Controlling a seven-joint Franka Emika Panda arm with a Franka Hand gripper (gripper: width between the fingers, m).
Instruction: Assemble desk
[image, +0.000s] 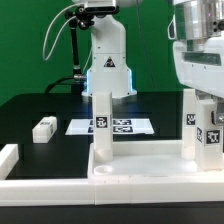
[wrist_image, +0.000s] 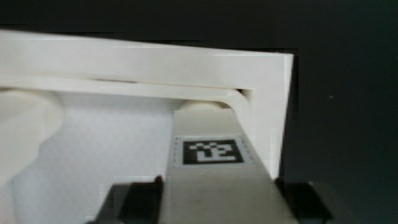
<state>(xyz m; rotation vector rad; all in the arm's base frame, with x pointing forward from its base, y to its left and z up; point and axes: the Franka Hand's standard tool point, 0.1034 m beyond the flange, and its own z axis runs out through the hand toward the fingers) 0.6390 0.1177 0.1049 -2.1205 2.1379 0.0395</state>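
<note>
The white desk top (image: 140, 165) lies near the front of the table, and in the wrist view its rim (wrist_image: 125, 75) fills the far side. One tagged leg (image: 100, 118) stands upright at its corner on the exterior view's left. At the corner on the exterior view's right, my gripper (image: 205, 105) is shut on a second upright tagged leg (image: 195, 128). The wrist view shows that leg (wrist_image: 214, 140) between my two dark fingers (wrist_image: 134, 203), its far end against the desk top's corner. A loose leg (image: 45, 128) lies on the black table further left.
The marker board (image: 120, 127) lies flat behind the desk top. My arm's white base (image: 105, 60) stands at the back. A white border rail (image: 8, 158) runs along the table's edge on the exterior view's left.
</note>
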